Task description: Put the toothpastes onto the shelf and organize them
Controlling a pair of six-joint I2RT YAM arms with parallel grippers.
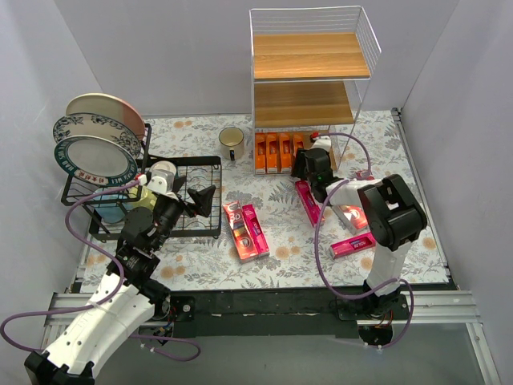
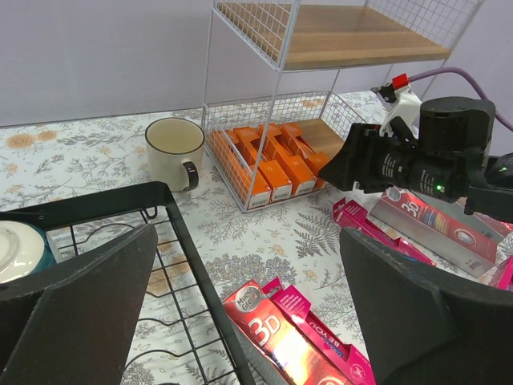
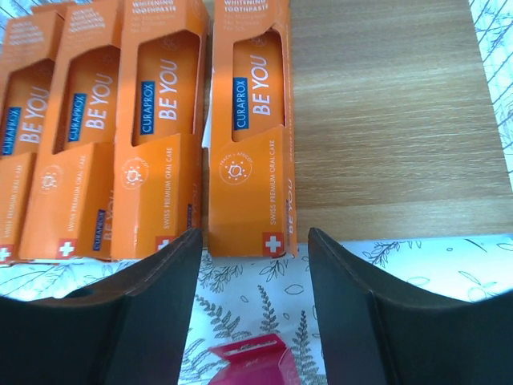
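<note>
The white wire shelf (image 1: 309, 72) with wooden boards stands at the back. Several orange cartons (image 1: 276, 152) lie side by side on the left of its bottom board (image 3: 377, 112); they also show in the right wrist view (image 3: 244, 120). My right gripper (image 1: 311, 170) is open and empty just in front of them (image 3: 255, 321), above the end of a pink carton (image 3: 248, 361). A red 3D carton (image 1: 236, 228) and a pink one (image 1: 255, 228) lie together mid-table. Another pink carton (image 1: 307, 202), a red one (image 1: 353, 216) and a pink one (image 1: 351, 245) lie by the right arm. My left gripper (image 1: 202, 199) is open and empty over the dish rack (image 2: 252, 313).
A black wire dish rack (image 1: 204, 163) holding plates (image 1: 96, 136) and cups stands at the left. A cream mug (image 1: 232, 143) stands left of the shelf. Purple cables loop from both arms. Grey walls close in both sides.
</note>
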